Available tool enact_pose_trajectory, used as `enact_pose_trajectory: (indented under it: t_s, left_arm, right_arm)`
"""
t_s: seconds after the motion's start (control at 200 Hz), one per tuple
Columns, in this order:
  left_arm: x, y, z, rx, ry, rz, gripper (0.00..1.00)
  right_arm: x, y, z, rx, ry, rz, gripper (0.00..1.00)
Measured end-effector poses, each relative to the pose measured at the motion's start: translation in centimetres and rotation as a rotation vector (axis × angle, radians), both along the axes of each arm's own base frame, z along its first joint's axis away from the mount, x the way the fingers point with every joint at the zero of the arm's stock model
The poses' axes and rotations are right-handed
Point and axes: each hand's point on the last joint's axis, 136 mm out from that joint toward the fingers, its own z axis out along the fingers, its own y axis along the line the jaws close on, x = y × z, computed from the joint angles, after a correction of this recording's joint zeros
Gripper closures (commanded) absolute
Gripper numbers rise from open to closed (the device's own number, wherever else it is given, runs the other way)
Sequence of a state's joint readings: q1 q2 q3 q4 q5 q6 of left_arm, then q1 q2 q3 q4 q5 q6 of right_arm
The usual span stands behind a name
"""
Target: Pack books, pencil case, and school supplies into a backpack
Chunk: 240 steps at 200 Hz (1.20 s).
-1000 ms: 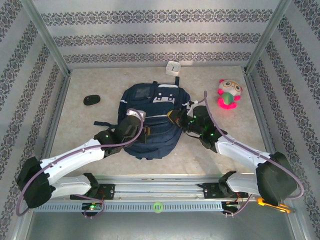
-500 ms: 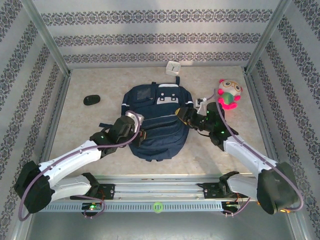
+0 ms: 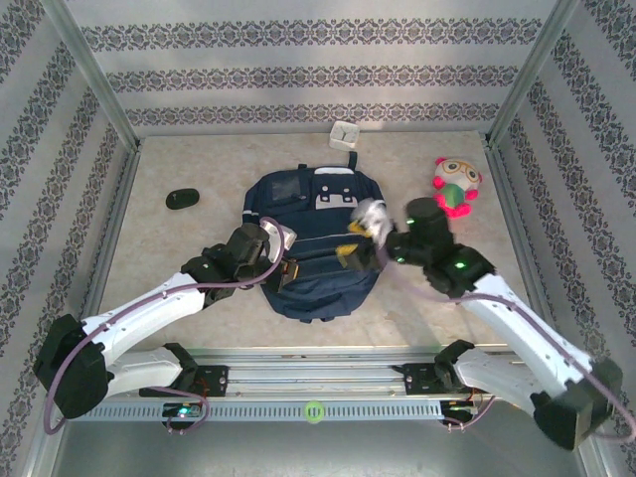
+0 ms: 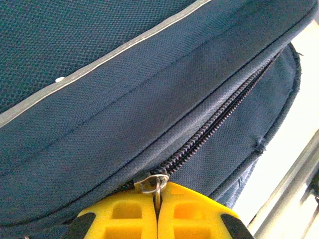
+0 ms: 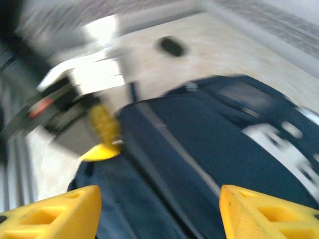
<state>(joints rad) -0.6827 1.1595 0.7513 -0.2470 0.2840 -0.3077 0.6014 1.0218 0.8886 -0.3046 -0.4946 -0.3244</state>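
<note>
Nearest us, we find the left tool (image 4: pixel 158 211) clenched on the zipper pull (image 4: pixel 155 183) of the backpack (image 3: pixel 298 199), which lies flat mid-surface. The right tool (image 5: pixel 159 214) hangs released and empty above it. We judge the step to be unzipping; next, draw the pull along the teeth. A small white object sits at the far edge.

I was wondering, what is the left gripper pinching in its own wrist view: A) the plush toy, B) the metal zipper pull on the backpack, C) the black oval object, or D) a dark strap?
B: in the left wrist view the left gripper is shut on the metal zipper pull, which sits at the near end of the zip running across the backpack.
</note>
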Motion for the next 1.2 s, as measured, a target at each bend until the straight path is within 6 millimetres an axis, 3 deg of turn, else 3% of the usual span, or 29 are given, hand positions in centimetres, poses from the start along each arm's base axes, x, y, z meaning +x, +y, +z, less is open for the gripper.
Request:
enact_pose_trajectory:
  t_s: [0.055,0.21,0.47,0.525,0.665,0.69,0.854,1.199]
  left_arm:
    - [-0.1,-0.1,0.1,-0.005,0.002,-0.01,1.0]
    - [-0.3,-0.3,0.1,-0.013,0.007,-0.03,1.0]
    - [-0.5,-0.7,0.4,-0.031,0.009,-0.047,1.0]
    - [-0.5,-0.7,0.5,-0.033,0.008,-0.048,1.0]
    - [-0.1,-0.5,0.5,-0.031,0.003,-0.035,1.0]
    - [0.0,-0.4,0.5,-0.031,0.003,-0.03,1.0]
    - [0.9,0.5,0.7,-0.052,0.019,0.01,1.0]
    - [2.8,4.4,1.6,-0.044,0.024,0.094,1.0]
  right_arm:
    - [-0.4,1.7,-1.6,-0.075,-0.062,0.122,0.37]
    - [1.3,3.7,-5.2,-0.2,-0.15,0.261,0.36]
    - [2.8,6.0,-7.8,-0.281,-0.23,0.387,0.39]
    - [3.0,6.2,-8.2,-0.292,-0.235,0.399,0.49]
    - [3.2,6.3,-9.3,-0.326,-0.246,0.431,0.93]
    - [3.1,6.3,-9.4,-0.329,-0.246,0.436,1.0]
    - [3.3,6.0,-8.6,-0.309,-0.286,0.458,1.0]
    - [3.0,3.8,-6.0,-0.248,-0.373,0.52,1.0]
